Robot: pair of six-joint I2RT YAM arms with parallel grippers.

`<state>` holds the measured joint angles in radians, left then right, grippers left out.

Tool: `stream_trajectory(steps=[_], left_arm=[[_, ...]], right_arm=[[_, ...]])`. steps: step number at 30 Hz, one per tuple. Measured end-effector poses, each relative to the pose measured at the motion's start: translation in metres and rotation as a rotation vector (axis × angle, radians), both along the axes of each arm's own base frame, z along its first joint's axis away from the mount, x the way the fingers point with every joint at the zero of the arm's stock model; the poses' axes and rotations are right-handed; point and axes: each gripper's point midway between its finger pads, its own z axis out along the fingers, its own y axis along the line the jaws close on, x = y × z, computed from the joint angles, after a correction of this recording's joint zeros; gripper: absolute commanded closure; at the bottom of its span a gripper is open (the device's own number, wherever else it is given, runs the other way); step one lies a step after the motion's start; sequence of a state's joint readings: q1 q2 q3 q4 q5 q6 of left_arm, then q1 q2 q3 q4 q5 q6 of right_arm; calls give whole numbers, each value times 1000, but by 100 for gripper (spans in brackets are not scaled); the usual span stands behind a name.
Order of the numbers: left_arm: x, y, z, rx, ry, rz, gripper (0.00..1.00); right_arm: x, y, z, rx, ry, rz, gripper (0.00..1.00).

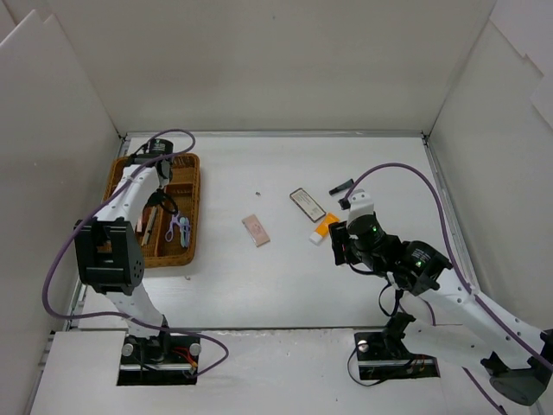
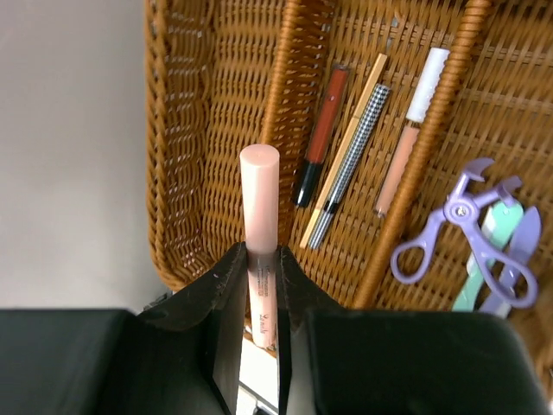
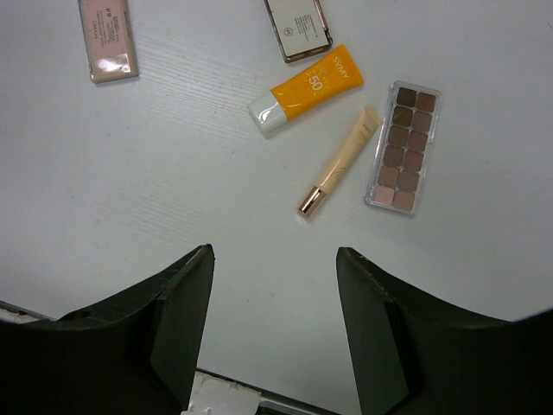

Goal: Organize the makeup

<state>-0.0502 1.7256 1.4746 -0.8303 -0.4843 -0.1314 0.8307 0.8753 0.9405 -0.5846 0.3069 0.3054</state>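
Left gripper [image 2: 261,259]: pinched tight on pink tube [image 2: 259,186], over basket [image 2: 177,156] | right gripper [image 3: 275,259]: half open, empty, above orange tube [image 3: 315,86] and brown palette [image 3: 403,147] | guess: pink tube light, hard, smooth, may slip; hold its middle

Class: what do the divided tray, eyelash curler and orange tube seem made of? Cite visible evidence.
Divided tray: woven wicker or rattan, matte brown; the interlaced strands show.
Eyelash curler: probably plastic, smooth pastel purple, moulded look.
Orange tube: likely soft plastic, slightly glossy, with a white cap.
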Motion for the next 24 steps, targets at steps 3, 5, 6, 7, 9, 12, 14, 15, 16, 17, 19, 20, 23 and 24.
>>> stream_trajectory(steps=[3, 5, 6, 7, 9, 12, 14, 15, 16, 17, 19, 20, 23, 24], left_arm=[[5, 1, -13, 0, 27, -18, 85], [5, 0, -18, -6, 39, -29, 76], [5, -1, -20, -10, 42, -33, 72], [6, -2, -20, -13, 40, -37, 66], [8, -3, -20, -18, 35, -43, 59], [8, -4, -21, -25, 31, -40, 46], [8, -5, -21, -32, 28, -32, 37], [8, -6, -21, -44, 25, -25, 35], [8, -9, -20, -58, 20, -20, 30], [9, -13, -18, -72, 10, -13, 28], [14, -26, -9, -110, -19, -10, 23], [19, -38, -2, -133, -45, -14, 21], [34, -94, 27, -231, -141, -58, 8], [36, -116, 35, -269, -167, -75, 7]], right_arm=[[0, 0, 0, 0, -1, -1, 44], [1, 0, -1, -2, 1, -1, 44], [1, 0, -1, -4, 2, -2, 44], [1, 1, -2, -5, 3, -2, 44], [2, 1, -3, -10, 7, -2, 44], [3, 2, -6, -22, 17, -3, 44], [4, 3, -7, -29, 22, -4, 44], [5, 3, -7, -33, 21, -6, 44], [6, 4, -7, -36, 21, -7, 44], [7, 4, -7, -39, 19, -8, 44], [8, 4, -6, -43, 15, -12, 44], [9, 3, -6, -45, 14, -12, 43], [11, 4, -6, -53, 14, -15, 42], [12, 5, -5, -54, 13, -16, 42]])
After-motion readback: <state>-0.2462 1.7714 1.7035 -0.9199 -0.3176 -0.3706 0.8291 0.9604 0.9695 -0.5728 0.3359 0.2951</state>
